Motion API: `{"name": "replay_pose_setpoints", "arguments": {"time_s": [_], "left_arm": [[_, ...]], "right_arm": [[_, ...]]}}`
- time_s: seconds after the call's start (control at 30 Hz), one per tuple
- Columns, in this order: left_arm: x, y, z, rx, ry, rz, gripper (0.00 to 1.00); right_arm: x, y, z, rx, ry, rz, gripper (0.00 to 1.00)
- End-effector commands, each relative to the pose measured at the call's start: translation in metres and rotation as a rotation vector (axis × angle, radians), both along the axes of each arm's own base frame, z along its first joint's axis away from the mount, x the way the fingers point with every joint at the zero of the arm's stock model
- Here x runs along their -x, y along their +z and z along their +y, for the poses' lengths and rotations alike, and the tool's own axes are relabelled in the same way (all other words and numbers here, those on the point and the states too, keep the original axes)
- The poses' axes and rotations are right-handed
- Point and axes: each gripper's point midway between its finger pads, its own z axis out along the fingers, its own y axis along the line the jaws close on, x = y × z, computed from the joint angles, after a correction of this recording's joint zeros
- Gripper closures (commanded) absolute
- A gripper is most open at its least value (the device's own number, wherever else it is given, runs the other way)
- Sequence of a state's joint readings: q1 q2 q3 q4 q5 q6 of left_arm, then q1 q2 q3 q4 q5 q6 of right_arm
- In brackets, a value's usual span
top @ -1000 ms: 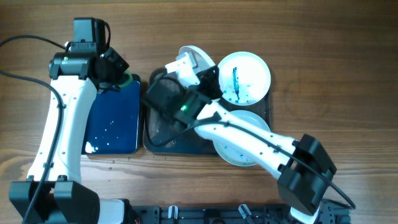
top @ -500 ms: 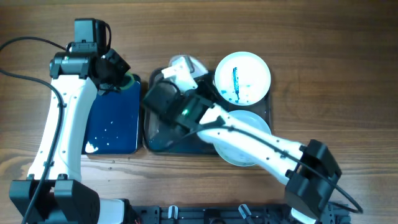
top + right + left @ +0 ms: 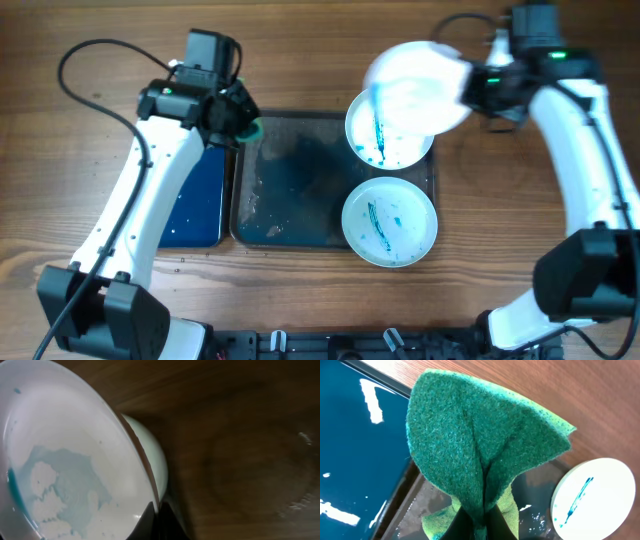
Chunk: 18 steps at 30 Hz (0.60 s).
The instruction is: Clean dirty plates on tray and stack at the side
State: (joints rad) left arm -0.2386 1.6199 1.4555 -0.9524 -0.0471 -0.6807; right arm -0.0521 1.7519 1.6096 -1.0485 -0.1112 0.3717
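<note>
My right gripper (image 3: 478,88) is shut on the rim of a white plate (image 3: 412,72) and holds it tilted in the air over the tray's far right corner. In the right wrist view that plate (image 3: 65,460) carries a pale blue smear, with the jaws (image 3: 160,515) pinching its edge. Two white plates with blue streaks lie on the dark tray (image 3: 290,190): one at the far right (image 3: 385,148), one at the near right (image 3: 390,222). My left gripper (image 3: 238,122) is shut on a folded green sponge (image 3: 485,445) above the tray's far left corner.
A blue basin (image 3: 195,205) of water lies left of the tray and also shows in the left wrist view (image 3: 355,460). The tray's left half is wet. Bare wooden table (image 3: 500,200) lies to the right of the tray.
My right arm has swung from the tray's far left to the far right, carrying the white plate with it. My left gripper has moved right with the sponge, from the basin to the tray's corner.
</note>
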Motion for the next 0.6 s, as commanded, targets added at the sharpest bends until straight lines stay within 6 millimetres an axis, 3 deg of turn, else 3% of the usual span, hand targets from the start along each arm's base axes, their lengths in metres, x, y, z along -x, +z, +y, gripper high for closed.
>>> {"name": "replay_pose_setpoints", "arguments": {"time_s": [0.0, 0.07, 0.1, 0.23, 0.33, 0.37, 0.4, 0.47, 0.5, 0.57], "left_arm": [[-0.002, -0.014, -0.010, -0.062, -0.040, 0.020, 0.96], [-0.003, -0.023, -0.011, -0.067, -0.043, 0.040, 0.96], [-0.005, -0.026, -0.012, -0.065, -0.045, 0.045, 0.96], [-0.012, -0.025, -0.019, -0.037, -0.054, 0.019, 0.96], [-0.018, -0.021, -0.024, -0.006, -0.063, -0.009, 0.96], [-0.020, -0.020, -0.027, 0.009, -0.069, -0.018, 0.96], [-0.021, -0.020, -0.028, 0.009, -0.069, -0.020, 0.96], [-0.020, -0.020, -0.027, 0.008, -0.070, -0.017, 0.96], [-0.020, -0.020, -0.028, 0.013, -0.072, -0.018, 0.96], [-0.019, -0.019, -0.037, 0.058, -0.100, -0.014, 0.96]], "right_arm": [[0.020, -0.017, -0.093, 0.063, -0.258, 0.048, 0.96], [0.040, -0.046, -0.130, 0.067, -0.380, 0.088, 0.96], [0.047, -0.061, -0.135, 0.045, -0.398, 0.102, 0.96], [0.080, -0.123, -0.130, 0.022, -0.439, 0.182, 0.96], [0.097, -0.142, -0.122, 0.019, -0.415, 0.232, 0.96], [0.098, -0.142, -0.122, 0.020, -0.406, 0.236, 0.74], [0.098, -0.140, -0.122, 0.017, -0.405, 0.240, 0.68], [0.090, -0.123, -0.119, 0.005, -0.354, 0.234, 0.67], [0.073, -0.104, -0.109, -0.040, -0.271, 0.183, 0.66], [0.030, -0.060, -0.059, -0.173, 0.044, 0.005, 0.53]]}}
